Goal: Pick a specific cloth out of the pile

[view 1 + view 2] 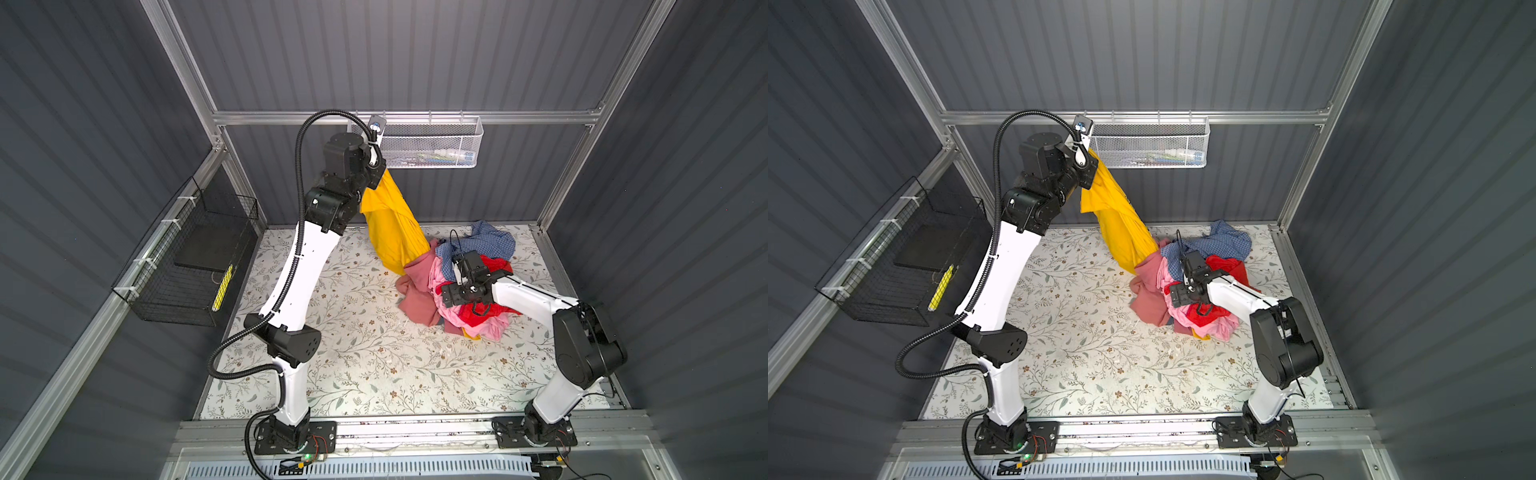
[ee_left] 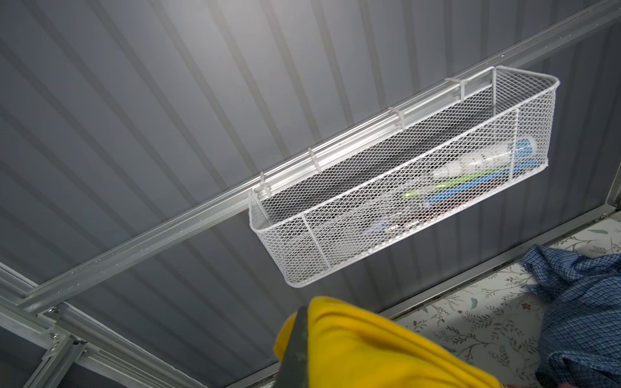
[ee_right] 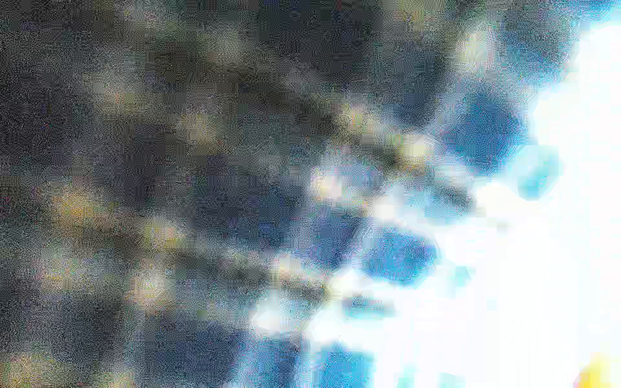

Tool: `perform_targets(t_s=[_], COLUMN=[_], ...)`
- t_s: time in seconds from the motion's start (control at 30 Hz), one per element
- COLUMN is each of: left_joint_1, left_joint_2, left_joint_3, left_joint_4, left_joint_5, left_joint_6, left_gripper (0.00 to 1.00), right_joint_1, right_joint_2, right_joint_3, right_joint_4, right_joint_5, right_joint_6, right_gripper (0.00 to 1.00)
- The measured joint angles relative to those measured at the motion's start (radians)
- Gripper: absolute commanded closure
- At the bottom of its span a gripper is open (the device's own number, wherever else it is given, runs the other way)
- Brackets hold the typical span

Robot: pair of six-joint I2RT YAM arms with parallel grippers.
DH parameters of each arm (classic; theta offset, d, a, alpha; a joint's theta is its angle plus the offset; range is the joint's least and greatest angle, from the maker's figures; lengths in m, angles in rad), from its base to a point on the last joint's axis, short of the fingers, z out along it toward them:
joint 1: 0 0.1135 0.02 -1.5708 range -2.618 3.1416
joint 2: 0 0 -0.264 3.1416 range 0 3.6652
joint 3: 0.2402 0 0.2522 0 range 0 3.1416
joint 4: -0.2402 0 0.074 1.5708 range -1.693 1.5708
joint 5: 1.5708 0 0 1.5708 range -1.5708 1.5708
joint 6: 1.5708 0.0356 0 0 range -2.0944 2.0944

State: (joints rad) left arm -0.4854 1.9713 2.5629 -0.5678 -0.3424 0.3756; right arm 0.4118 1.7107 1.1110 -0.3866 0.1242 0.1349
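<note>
Nearest, pressing the right gripper [image 1: 454, 296] down into the pile [image 1: 419, 291], jaws spread wide. Farther back, pinching the cloth [image 1: 390, 224] tight in the left gripper [image 1: 377, 168], hoisted high beside the wire basket [image 1: 432, 143], lower end hanging down to the pile's edge

Both top views are bright and sharp, lit evenly from above, with only soft shadows on the table [image 1: 353, 353]. The frame posts [image 1: 178, 54] lean outward near the edges, typical wide-lens stuff. The left wrist view has a glare patch on the back wall [image 2: 235, 27], and the yellow cloth [image 2: 369, 349] right by the lens looks soft. The right wrist view is total mush: blocky blur, with a big blown-out white area.
</note>
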Motion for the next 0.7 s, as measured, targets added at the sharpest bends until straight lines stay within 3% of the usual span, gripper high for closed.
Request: perform_targets(t_s=[0.47,0.7], left_joint_1=[0.075,0.075], left_joint_2=[-0.133,-0.235], left_joint_3=[-0.059,-0.126], left_joint_4=[0.233,0.286], left_joint_5=[-0.024,0.083], left_joint_6=[0.036,-0.059], left_gripper=[1.0,1.0], right_joint_1=[-0.006,0.016], right_joint_2=[0.014,-0.07], right_joint_3=[0.026,0.11], right_joint_4=[-0.08,-0.144], right_joint_5=[0.046,0.055], right_joint_6=[-0.001,-0.034], right_gripper=[0.01,0.01])
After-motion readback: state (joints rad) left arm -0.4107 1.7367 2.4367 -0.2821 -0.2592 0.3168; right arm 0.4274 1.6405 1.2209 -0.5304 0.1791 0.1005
